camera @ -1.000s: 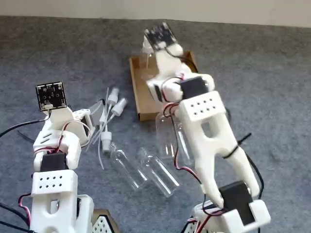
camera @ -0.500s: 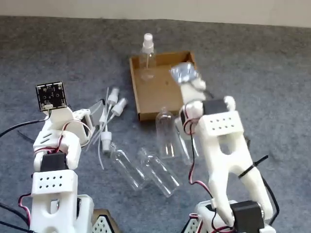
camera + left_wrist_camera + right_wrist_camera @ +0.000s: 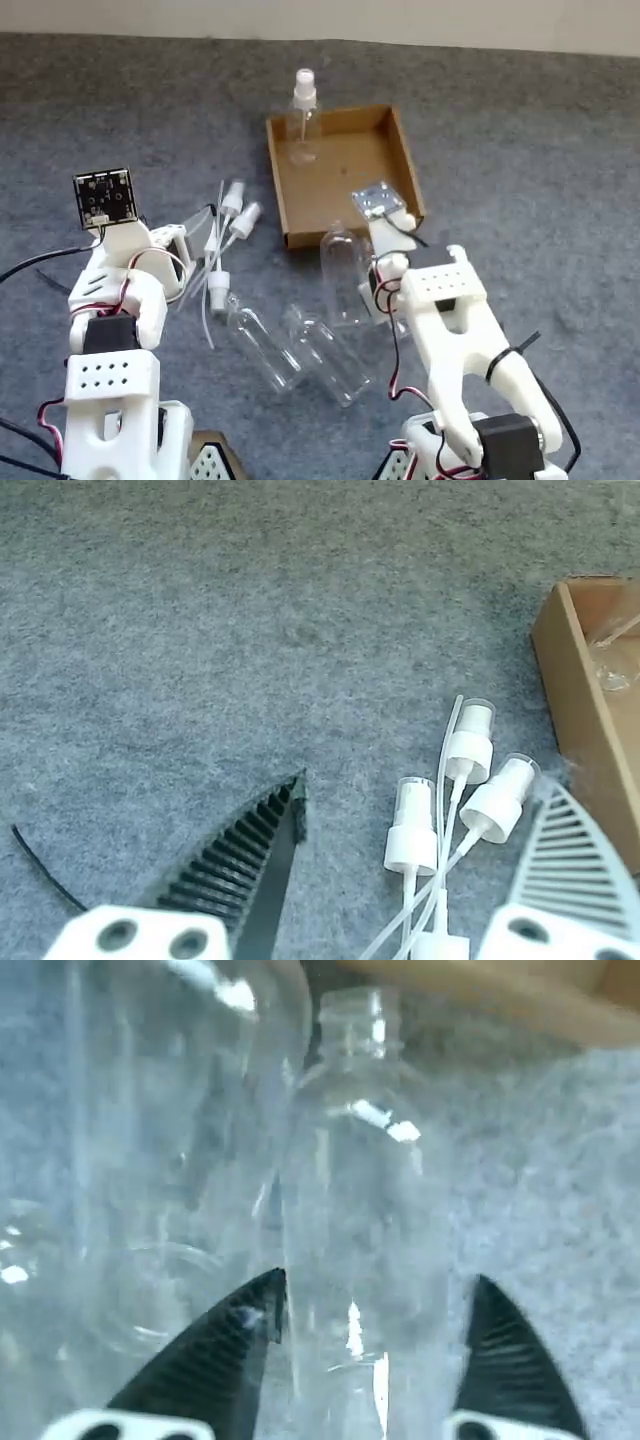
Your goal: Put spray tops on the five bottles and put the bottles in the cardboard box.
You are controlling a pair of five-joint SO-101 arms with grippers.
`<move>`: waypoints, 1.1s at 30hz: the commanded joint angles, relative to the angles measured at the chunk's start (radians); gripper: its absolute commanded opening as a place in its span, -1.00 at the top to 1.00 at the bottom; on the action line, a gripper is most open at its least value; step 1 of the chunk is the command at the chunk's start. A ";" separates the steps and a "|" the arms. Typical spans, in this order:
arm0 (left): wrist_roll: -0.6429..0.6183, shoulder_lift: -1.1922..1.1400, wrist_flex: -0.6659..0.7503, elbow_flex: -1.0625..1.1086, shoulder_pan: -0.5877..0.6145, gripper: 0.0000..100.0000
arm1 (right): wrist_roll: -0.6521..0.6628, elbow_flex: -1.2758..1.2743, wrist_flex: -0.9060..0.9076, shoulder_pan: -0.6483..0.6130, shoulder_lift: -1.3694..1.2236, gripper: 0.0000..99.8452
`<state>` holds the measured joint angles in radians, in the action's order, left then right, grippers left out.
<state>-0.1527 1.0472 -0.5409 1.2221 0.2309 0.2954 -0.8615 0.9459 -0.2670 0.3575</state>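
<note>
Right gripper point(image 3: 375, 1295) is spread open and low over the grey carpet point(image 3: 120, 110). Its two black fingers point(image 3: 235, 1335) sit either side of a clear bottle point(image 3: 360, 1190) that lies on its side, bare neck toward the cardboard box point(image 3: 284, 190). It is not clamped, and I can't tell if either finger touches the plastic. In the high view that arm is folded down over the spot, just short of the box's near wall. An upright bottle point(image 3: 343, 268) with no top stands right beside the arm's wrist, just outside the same wall. Left gripper point(image 3: 425, 790) is also released, jaws wide, one finger black and the other pale, held well above the carpet. Loose spray tops point(image 3: 470, 780) lie in the gap ahead of the fingers, white heads pointing away and thin tubes trailing back toward the gripper. The high view shows four of them in a loose cluster between the left arm and the box's side wall, near the box but apart from it. Two more bottles point(image 3: 295, 350) lie side by side on the carpet between the two arms, both uncapped, necks angled toward the spray tops, one neck just beside the nearest top. A capped bottle point(image 3: 303, 115) stands upright inside the box at its far corner — the one bottle with a sprayer on. A thin black cable point(image 3: 30, 865) lies on the carpet beside the left gripper.
</note>
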 commanded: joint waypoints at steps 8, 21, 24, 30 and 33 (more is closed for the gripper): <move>-0.003 0.005 0.029 -0.004 0.010 0.36 | 0.167 -0.076 0.058 0.414 0.044 0.92; -0.003 0.005 0.029 -0.008 0.008 0.36 | 0.379 0.234 0.071 0.854 -0.151 0.92; -0.003 0.005 0.029 -0.004 0.008 0.36 | 0.374 0.329 0.076 0.858 -0.302 0.92; -0.003 0.005 0.029 -0.002 0.008 0.36 | 0.374 0.423 0.077 0.891 -0.417 0.59; -0.003 0.005 0.029 -0.002 0.008 0.36 | 0.377 0.421 0.122 0.880 -0.415 0.40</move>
<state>-0.1527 1.0472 -0.5409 1.2221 0.2294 0.6820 -0.4703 1.0119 0.6030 -0.0506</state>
